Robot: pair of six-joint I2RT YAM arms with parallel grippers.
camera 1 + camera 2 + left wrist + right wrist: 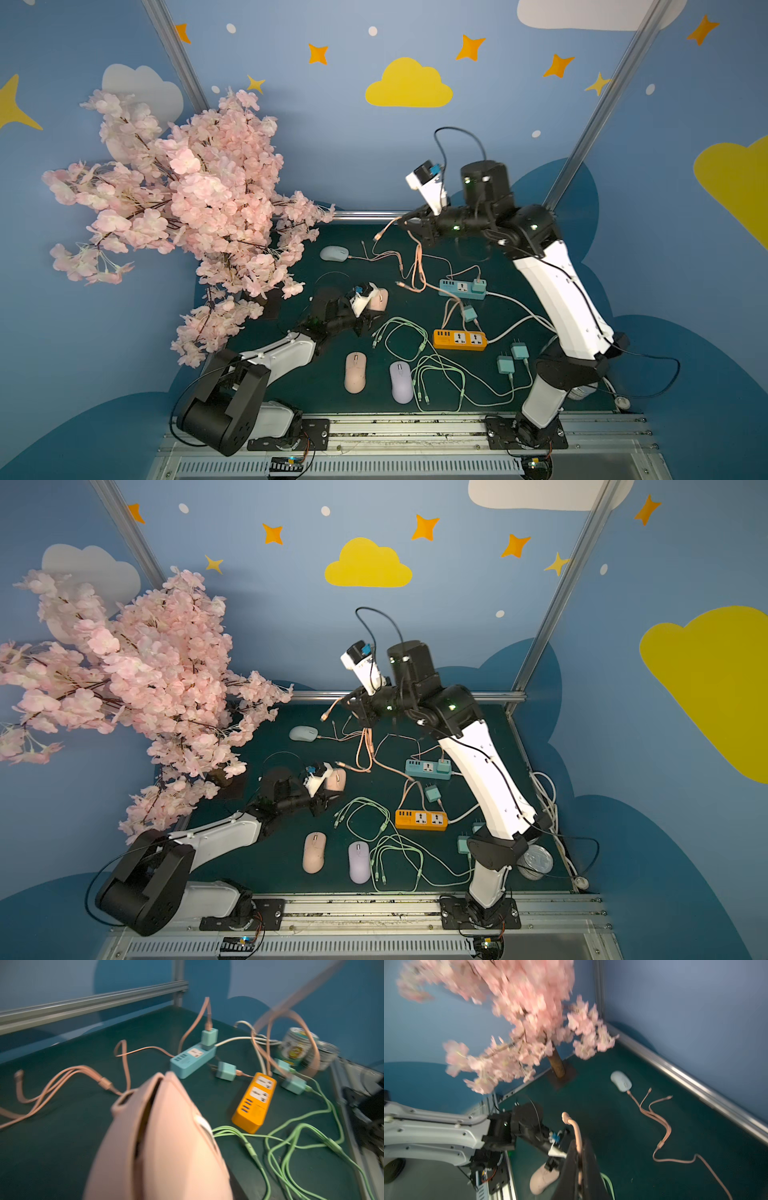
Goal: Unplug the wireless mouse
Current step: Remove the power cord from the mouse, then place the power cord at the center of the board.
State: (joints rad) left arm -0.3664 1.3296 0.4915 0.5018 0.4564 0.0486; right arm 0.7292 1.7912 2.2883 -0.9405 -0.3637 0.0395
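Pink mouse (380, 300) grasped by left gripper (368, 320) | right gripper (409, 222) clenched on pink cable (578, 1132) (raised)

Pale pink mouse (158, 1136) up close, and I see a salmon cable (576, 1132) against my black right fingers (568, 1169). Dark green mat (316, 399) below. Teal power strip (462, 287), orange power strip (459, 340), mint-green cables (226, 1129), lilac mouse (400, 381), grey-blue mouse (334, 253). Pink blossom tree (187, 199); blue wall (353, 158) patterned with yellow clouds (409, 85) and orange stars (469, 46).
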